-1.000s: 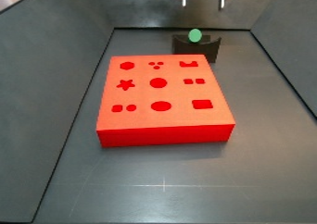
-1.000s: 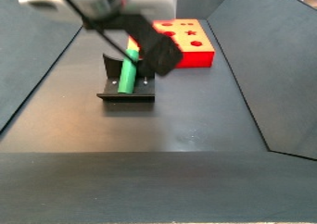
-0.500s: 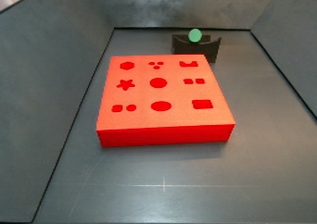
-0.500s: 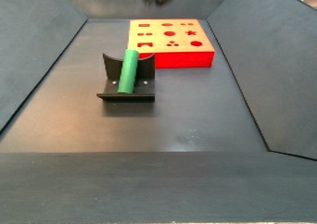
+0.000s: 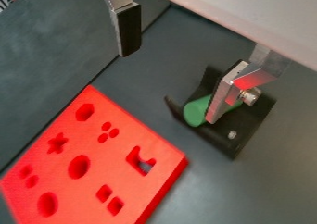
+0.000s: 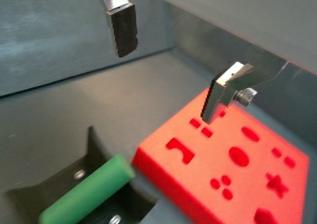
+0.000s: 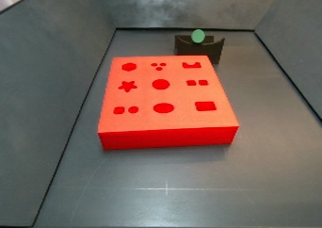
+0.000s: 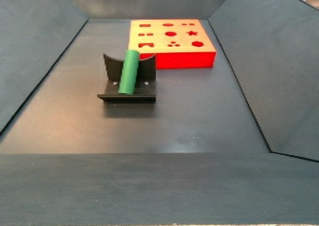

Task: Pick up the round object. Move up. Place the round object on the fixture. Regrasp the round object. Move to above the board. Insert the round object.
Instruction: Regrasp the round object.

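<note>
Here the two-finger gripper (image 5: 186,56) hangs high above the floor, silver-plate fingers (image 6: 120,24) spread wide, nothing between or touching them. Below it in both wrist views, the small green cylindrical peg (image 5: 198,108) leans in the dark L-shaped fixture (image 8: 127,91). Just beside the fixture lies the large flat red-orange board (image 7: 164,99), cut-out holes unobstructed.

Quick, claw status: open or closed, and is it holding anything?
Claw: open and empty, up above the floor; the round object rests on the fixture, apart from the fingers.
</note>
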You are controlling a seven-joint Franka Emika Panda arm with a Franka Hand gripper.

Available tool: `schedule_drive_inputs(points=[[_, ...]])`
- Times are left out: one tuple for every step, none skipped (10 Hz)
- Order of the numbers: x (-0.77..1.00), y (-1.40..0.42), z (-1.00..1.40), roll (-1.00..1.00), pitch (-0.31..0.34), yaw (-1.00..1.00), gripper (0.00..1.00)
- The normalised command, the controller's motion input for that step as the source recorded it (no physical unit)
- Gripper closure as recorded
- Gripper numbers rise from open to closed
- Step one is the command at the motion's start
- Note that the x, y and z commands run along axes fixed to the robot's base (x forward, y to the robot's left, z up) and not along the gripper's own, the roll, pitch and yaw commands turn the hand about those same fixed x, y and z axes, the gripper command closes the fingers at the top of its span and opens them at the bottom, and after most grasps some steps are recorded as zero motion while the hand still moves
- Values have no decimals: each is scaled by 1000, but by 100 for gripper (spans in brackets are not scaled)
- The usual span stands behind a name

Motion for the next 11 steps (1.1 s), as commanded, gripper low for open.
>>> schedule_drive_inputs(points=[[-26,-18,7,1000,10,47,0],[-24,-20,5,1000,5,48,0],[-21,-21,4,1000,1,48,0],[-19,-20,0,1000,-4,49,0],[-21,-18,2,1000,-5,50,0],[-18,-21,8,1000,-3,51,0],[-11,-19,12,1000,1,52,0],[0,-22,10,1000,4,54,0],[19,-20,-3,1000,11,56,0],[36,-24,-11,1000,18,57,0],[48,-26,-14,1000,26,59,0]])
